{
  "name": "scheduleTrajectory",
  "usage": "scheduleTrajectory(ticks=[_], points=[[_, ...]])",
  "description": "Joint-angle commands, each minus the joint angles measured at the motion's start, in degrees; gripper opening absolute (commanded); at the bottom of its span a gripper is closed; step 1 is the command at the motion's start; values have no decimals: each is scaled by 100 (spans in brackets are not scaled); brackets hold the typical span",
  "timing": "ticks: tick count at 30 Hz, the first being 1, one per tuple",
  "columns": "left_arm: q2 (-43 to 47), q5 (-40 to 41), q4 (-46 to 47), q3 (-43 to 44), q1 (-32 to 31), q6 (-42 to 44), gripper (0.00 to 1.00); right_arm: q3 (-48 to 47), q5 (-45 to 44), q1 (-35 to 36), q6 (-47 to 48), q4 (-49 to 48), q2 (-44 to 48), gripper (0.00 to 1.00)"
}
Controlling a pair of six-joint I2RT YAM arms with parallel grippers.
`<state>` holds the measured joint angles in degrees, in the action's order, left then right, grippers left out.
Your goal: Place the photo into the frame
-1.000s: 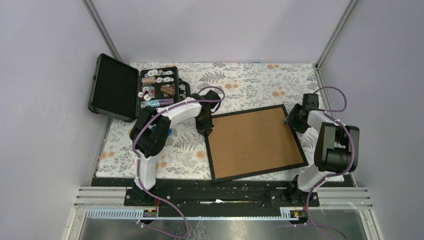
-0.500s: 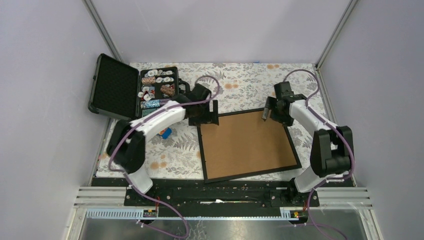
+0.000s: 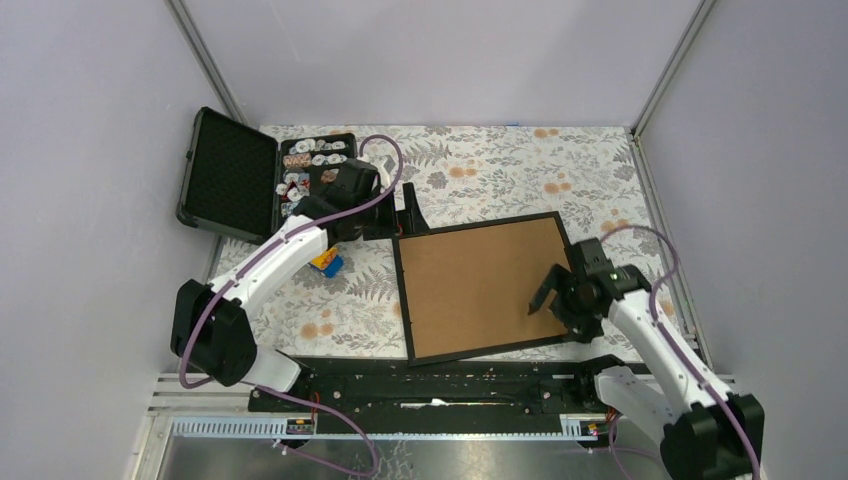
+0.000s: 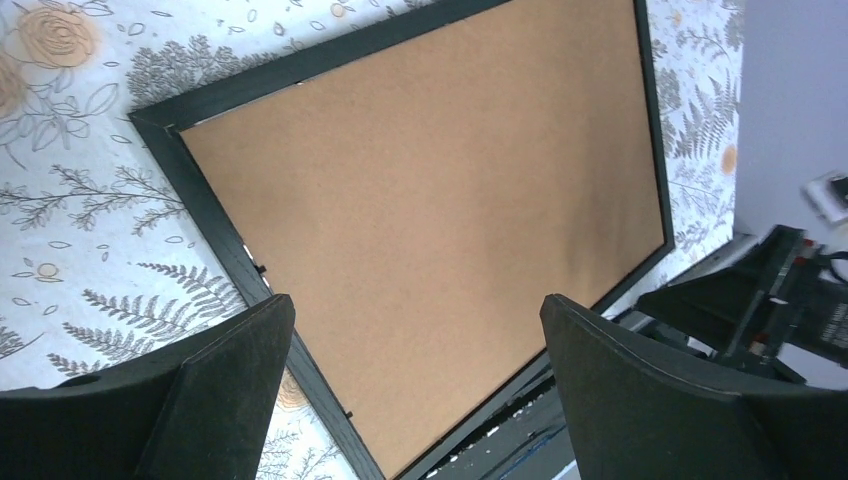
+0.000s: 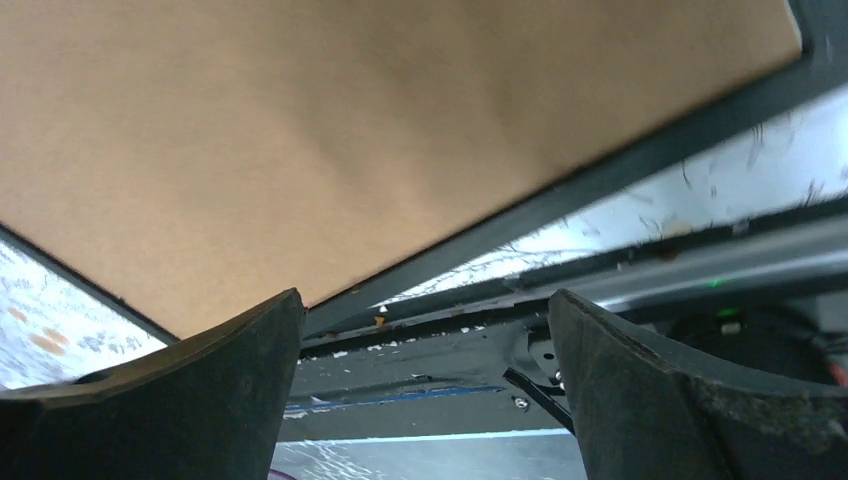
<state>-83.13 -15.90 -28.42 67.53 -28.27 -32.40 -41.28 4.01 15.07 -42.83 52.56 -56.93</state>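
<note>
Top external: the left hand is at the far left corner of the frame, its fingers spread wide with nothing between them. It is held well above the moulding, not touching it. The right hand is over the near right part of the frame, also spread wide and holding nothing. The frame lies flat on the flower-patterned desk, back side up: a plain brown board inside thin black moulding. It sits a little askew, with its near edge close to the desk's near edge. An open black case stands at the far left of the desk, well apart from the frame.

Left wrist: the left hand looks down on the frame from above. Both dark fingers stand far apart, gripping nothing. The brown back fills most of the view, and one black corner lies against the desk.

Right wrist: the right hand is fully spread and holds nothing, its fingers to either side of the view. The frame shows brown board with a black edge running across, slightly blurred.
</note>
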Motion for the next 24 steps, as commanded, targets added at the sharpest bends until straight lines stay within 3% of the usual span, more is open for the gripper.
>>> scheduleTrajectory(ticks=[1,6,8,13,16,18,20,24], points=[[443,-462,552,-213,-2,57,98,855,-192,13,-1781,285,659,95],[567,-561,402,-278,2,158,99,1406,-34,9,-2454,-504,446,74],[655,-476,359,-335,6,208,98,1485,-194,11,-2592,-835,265,71],[746,-414,348,-451,34,210,99,1202,-909,-90,-2400,-1263,-587,52],[756,-389,349,-503,54,208,98,800,-1268,-325,-1737,-1474,-1233,35],[743,-372,347,-523,73,219,98,429,-1389,-564,-971,-1595,-1708,13],[697,-364,337,-522,90,235,98,-56,-1660,-702,-227,-1606,-2357,0],[529,-327,340,-473,126,243,99,-1113,-2537,-755,1181,-1541,-3400,0]])
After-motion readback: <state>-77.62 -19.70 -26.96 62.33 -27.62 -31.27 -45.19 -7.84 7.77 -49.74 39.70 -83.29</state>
